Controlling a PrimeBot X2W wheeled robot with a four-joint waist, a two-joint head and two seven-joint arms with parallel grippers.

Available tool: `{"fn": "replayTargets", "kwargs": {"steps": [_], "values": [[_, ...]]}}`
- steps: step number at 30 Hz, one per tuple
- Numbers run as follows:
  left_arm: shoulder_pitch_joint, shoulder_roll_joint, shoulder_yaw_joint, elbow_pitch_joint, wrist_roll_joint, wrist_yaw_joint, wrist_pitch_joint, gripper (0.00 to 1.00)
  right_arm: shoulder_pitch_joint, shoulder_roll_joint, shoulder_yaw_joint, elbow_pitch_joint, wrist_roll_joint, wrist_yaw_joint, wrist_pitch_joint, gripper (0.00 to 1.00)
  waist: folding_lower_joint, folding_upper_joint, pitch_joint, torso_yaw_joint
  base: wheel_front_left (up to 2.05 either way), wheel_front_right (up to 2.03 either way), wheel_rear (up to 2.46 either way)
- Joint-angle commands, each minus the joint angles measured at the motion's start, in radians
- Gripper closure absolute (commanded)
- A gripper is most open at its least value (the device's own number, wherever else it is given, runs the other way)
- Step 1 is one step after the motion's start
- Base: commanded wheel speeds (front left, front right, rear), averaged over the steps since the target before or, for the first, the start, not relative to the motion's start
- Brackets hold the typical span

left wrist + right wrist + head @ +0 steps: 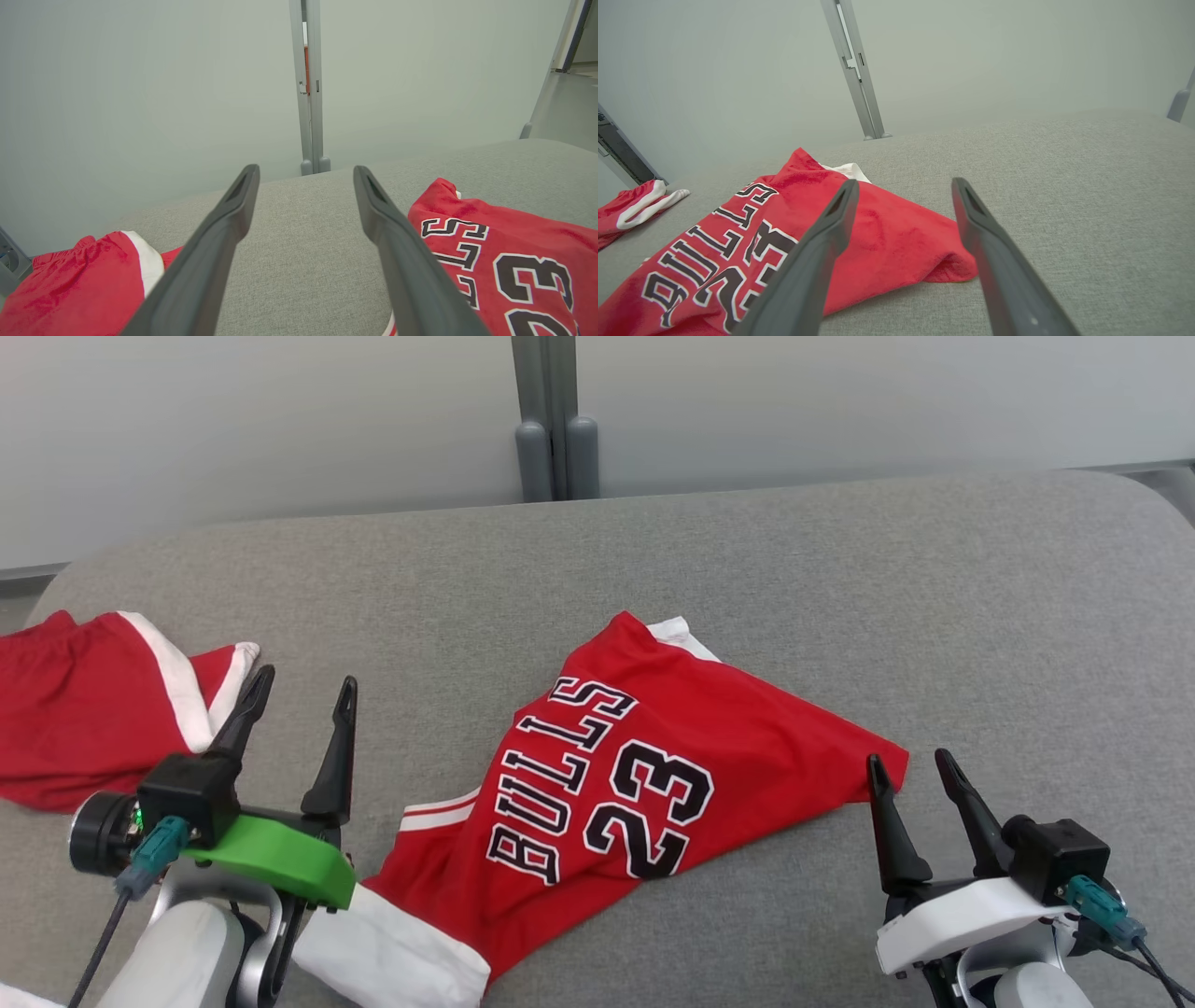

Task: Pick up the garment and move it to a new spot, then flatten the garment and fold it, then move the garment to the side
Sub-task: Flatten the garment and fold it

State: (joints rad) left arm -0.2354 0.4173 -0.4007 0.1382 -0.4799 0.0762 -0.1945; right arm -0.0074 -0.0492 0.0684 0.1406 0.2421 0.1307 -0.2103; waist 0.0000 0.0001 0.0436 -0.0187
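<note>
At the lower left of the head view, the left gripper (306, 677) stands wide and empty. At the lower right, the right gripper (907, 758) is equally wide, its tips just beside the garment's corner. The red jersey (607, 775) lies rumpled and askew at centre frame on the grey cushion (840, 597). Flattening seems the step in hand, so each claw next needs an edge to pinch and draw outward. Red shorts (84, 719) lie at the left edge.

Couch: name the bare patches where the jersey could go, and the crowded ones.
Free: the far strip of couch between jersey and wall; the right side past the jersey's corner, beyond the right tool; a narrower gap between shorts and jersey, at the left tool. Crowded: left edge with the shorts, near middle with the jersey.
</note>
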Motion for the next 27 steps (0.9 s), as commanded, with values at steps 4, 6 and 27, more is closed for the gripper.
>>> {"fn": "replayTargets", "kwargs": {"steps": [4,6,27], "values": [[-0.073,-0.015,-0.023,0.060,0.007,-0.030,0.024,0.00,-0.018,-0.002,-0.007,0.007,-0.003,0.000,-0.010,0.00,0.0000,-0.0001,0.040,-0.053,0.00,0.00,0.00],[-0.094,-0.018,-0.034,0.099,0.002,-0.043,0.040,0.00,-0.023,-0.002,-0.004,0.009,-0.002,0.000,-0.012,0.00,0.0000,-0.0001,0.049,-0.066,0.00,0.00,0.00],[-0.052,-0.030,-0.129,0.353,-0.102,-0.142,0.315,0.00,-0.038,-0.002,-0.014,0.033,0.003,0.000,-0.031,0.00,0.0000,-0.0001,0.078,-0.092,0.00,0.00,0.00]]}}
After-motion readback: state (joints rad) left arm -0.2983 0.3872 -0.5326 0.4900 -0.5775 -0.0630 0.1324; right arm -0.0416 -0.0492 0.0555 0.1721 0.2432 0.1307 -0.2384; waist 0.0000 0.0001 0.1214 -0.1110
